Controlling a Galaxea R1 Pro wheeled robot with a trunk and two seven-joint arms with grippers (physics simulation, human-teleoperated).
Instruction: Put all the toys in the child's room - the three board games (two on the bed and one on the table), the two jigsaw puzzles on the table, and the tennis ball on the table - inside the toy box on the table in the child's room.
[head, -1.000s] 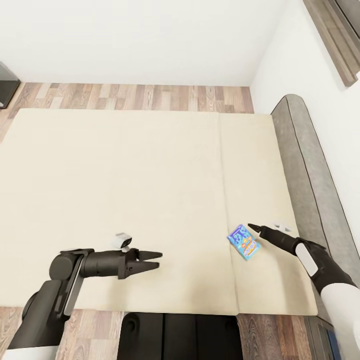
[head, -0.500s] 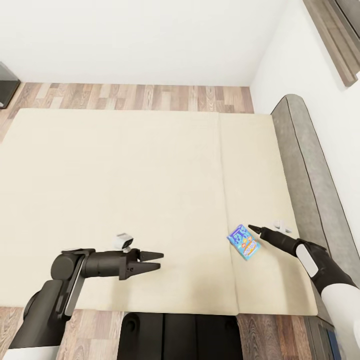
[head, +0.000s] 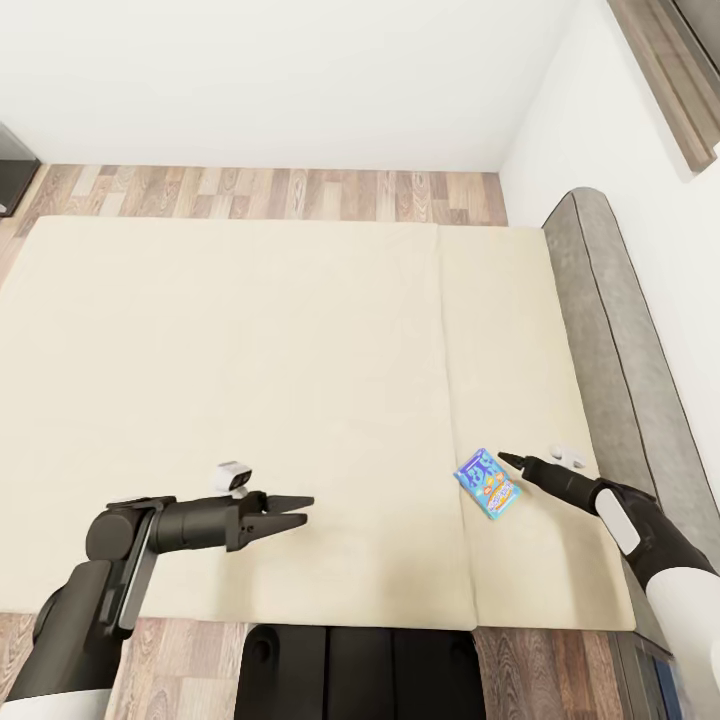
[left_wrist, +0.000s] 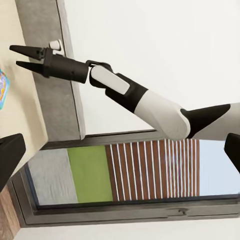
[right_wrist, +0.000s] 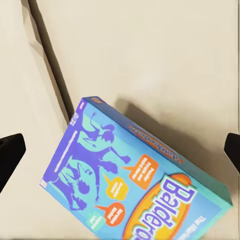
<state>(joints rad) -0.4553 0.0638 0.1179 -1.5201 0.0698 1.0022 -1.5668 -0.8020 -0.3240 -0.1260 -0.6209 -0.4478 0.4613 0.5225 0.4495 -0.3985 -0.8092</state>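
Note:
A small blue board game (head: 487, 483) lies flat on the cream bed (head: 250, 350), just right of the mattress seam near the front edge. My right gripper (head: 505, 458) hovers right beside the box's far right corner, open and holding nothing. The right wrist view looks straight down on the box (right_wrist: 135, 185), with the fingertips (right_wrist: 10, 155) wide apart on either side of it. My left gripper (head: 306, 509) is open and empty over the bare mattress, well left of the box. From the left wrist view, the right gripper (left_wrist: 17, 56) shows two separated fingers.
A grey padded headboard (head: 600, 330) runs along the bed's right side against the white wall. Wood-plank floor (head: 270, 195) lies beyond the bed's far edge, with a dark piece of furniture (head: 10, 170) at the far left. A window (left_wrist: 125, 175) sits above the headboard.
My left arm has drawn back a little to the left, its fingers still wide open. The right gripper and the blue box have barely moved.

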